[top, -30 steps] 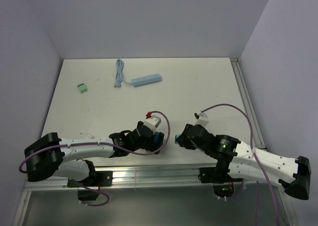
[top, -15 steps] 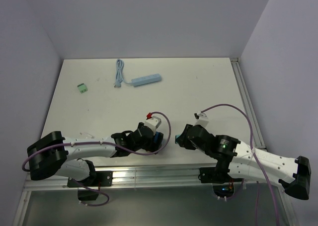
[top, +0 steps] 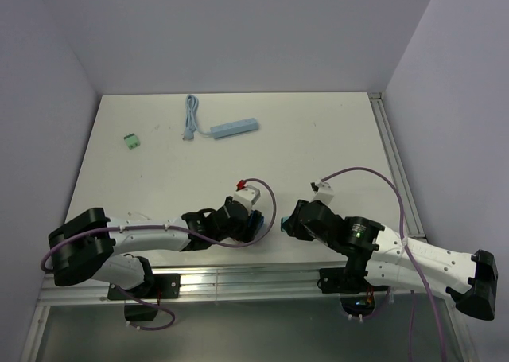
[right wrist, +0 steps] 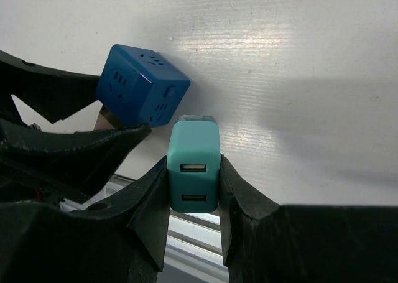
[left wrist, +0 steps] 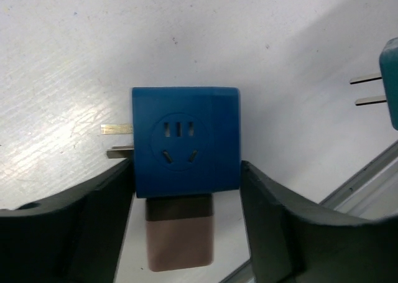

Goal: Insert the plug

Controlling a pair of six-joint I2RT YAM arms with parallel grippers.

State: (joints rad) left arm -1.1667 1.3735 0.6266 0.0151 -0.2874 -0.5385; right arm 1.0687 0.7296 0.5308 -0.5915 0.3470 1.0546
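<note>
A blue socket cube (left wrist: 185, 143) lies on the white table, its three-pin face towards the left wrist camera and two metal prongs sticking out on its left. My left gripper (left wrist: 186, 190) straddles it, and each finger (left wrist: 93, 221) touches a side of the cube. In the top view the cube (top: 255, 218) lies by the table's near edge. My right gripper (right wrist: 193, 171) is shut on the teal plug (right wrist: 193, 162), a two-port USB charger. Its prongs (left wrist: 367, 90) point at the cube from a short gap to the right. In the top view the plug (top: 281, 223) hangs just right of the cube.
A light blue power strip (top: 235, 128) and its coiled cable (top: 190, 119) lie at the back of the table. A small green connector (top: 132, 141) sits at the back left. The metal rail (top: 238, 278) of the table's near edge runs just below both grippers.
My left gripper's jaws have narrowed round the blue cube, and that arm has crept slightly right. The right arm and the plug have not moved.
</note>
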